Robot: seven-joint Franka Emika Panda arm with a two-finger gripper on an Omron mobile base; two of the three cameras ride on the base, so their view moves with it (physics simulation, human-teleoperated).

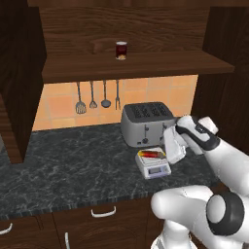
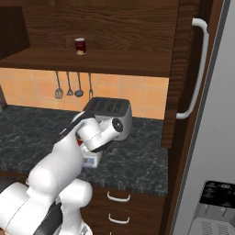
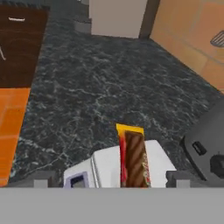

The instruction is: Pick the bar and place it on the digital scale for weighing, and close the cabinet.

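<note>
Bar (image 3: 133, 159): seen in the hand view at lower centre, lying flat on the scale's plate, its yellow end pointing up the frame and overhanging the plate's far edge; in the left base view it is found as a red and yellow strip right of centre, on top of the scale.
Digital scale (image 1: 153, 165): set on the dark counter right of centre in the left base view, just in front of the toaster, display panel turned toward the near edge of the counter; in the right base view only a white corner is seen at left of centre, behind the arm.
Gripper (image 3: 111, 178): its two dark tips are seen at the bottom of the hand view, spread wide, one on each side of the bar, neither touching it; nothing is pinched.
Hand: placed just right of the scale in the left base view, close above the counter.
Cabinet (image 2: 183, 69): its door with a long silver handle is shown standing open at the right of the right base view; the open shelf is seen across the top of both base views.
Jar (image 1: 121, 50): standing upright on the shelf, top centre of the left base view.
Toaster (image 1: 146, 124): grey, behind the scale, at centre of the left base view.
Utensils (image 1: 92, 97): hung on the tiled wall under the shelf.
</note>
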